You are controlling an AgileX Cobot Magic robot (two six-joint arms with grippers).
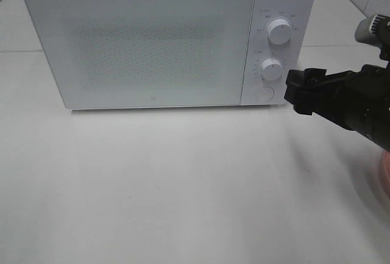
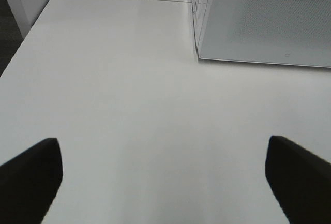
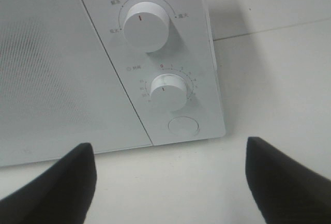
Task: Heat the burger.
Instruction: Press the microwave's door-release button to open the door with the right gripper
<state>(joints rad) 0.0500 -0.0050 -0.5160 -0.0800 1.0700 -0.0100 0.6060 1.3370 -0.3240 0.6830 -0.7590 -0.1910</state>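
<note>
The microwave (image 1: 146, 44) stands on the white surface (image 1: 183, 185) with its door (image 1: 140, 47) shut. The door's frosted, speckled window hides whatever is inside. The burger shows in none of the 3 views, so I cannot tell where it is.

The control panel is on the right of the door. It carries 2 white knobs, the upper knob (image 1: 280, 31) above the lower knob (image 1: 272, 69), each with a thin red mark. A round button (image 1: 264, 93) sits below them.

The right pincer (image 1: 294, 91) hangs just beside the microwave's right front corner, level with the lower knob and the button. In the high view I cannot tell whether it touches the casing. Its wrist view looks at the panel, with the 2 black fingers (image 3: 62, 182) spread wide at either side and nothing between them. It grips nothing.

Under the right arm, at the right edge of the high view, a blurred pink edge (image 1: 385, 178) shows. What it belongs to is not clear.

The left pincer (image 2: 163, 172) is outside the high view. Its wrist view shows it over bare surface, facing the microwave's left front corner from well apart. Its 2 fingers are spread as wide as the frame, and it holds nothing.
</note>
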